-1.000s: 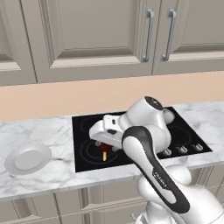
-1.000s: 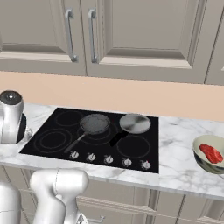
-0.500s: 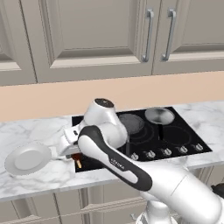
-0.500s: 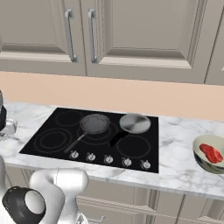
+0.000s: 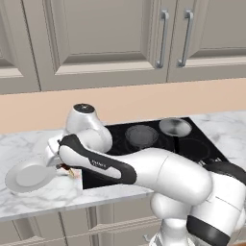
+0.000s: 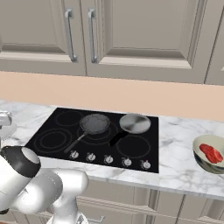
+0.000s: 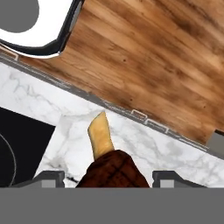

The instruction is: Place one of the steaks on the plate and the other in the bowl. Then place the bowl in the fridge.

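Hand view shows the gripper (image 7: 108, 177) with its two dark tips set fairly wide apart and a steak (image 7: 111, 168) between them, so I judge that it holds this piece. Here the meat looks dark brown-red, with a pale yellow strip (image 7: 99, 135) at one end. From the left base view, the gripper (image 5: 61, 166) hangs over the counter (image 5: 43, 194), just beside the right rim of the plate (image 5: 26, 177); the steak is not yet on it. The other steak (image 6: 211, 153) lies in the bowl (image 6: 196, 148) near the right end of the counter, well apart from the cooktop (image 6: 52, 140).

I expect the meat is light, soft and somewhat slippery, so it may sag or slide. A hold across the thick middle seems safest, not on the thin pale end. The bowl looks stiff and should be taken by its rim.

No brand or writing is readable; the small white mark on the arm (image 5: 98, 163) is too small to tell.
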Available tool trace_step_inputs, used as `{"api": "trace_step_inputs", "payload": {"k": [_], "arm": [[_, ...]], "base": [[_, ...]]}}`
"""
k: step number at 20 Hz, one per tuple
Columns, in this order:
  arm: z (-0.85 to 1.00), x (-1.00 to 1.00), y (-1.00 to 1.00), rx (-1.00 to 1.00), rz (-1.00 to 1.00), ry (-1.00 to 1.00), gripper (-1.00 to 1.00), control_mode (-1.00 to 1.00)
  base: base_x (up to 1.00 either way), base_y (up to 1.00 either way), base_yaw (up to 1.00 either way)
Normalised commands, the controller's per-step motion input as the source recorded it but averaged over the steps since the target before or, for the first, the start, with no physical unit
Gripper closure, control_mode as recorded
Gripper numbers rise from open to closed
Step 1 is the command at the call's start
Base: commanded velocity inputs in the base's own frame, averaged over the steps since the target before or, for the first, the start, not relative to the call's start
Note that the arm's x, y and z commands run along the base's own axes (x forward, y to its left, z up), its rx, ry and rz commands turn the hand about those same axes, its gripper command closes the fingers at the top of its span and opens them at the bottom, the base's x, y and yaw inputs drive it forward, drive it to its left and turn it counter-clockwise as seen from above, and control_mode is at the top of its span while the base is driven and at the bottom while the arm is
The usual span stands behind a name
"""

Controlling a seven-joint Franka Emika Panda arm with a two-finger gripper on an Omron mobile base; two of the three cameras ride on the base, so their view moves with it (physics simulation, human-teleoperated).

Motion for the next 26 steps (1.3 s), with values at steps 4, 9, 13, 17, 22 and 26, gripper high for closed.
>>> {"api": "trace_step_inputs", "payload": {"k": [4, 9, 13, 17, 22, 26], "arm": [[-0.5, 0.0, 0.35, -0.03, 0.0, -0.4, 1.0, -1.0], [-0.22, 0.19, 0.49, 0.0, 0.0, -0.16, 1.0, -1.0], [-0.01, 0.44, 0.39, 0.0, 0.0, 0.0, 1.0, -1.0], [-0.13, 0.47, 0.41, 0.0, 0.0, 0.0, 1.0, -1.0], [-0.14, 0.31, 0.43, 0.0, 0.0, 0.04, 1.0, -1.0], [-0.05, 0.0, 0.35, 0.0, 0.0, 0.02, 1.0, -1.0]], "base": [[0.0, 0.0, 0.0], [0.0, 0.0, 0.0], [0.0, 0.0, 0.0], [0.0, 0.0, 0.0], [0.0, 0.0, 0.0], [0.0, 0.0, 0.0]]}}
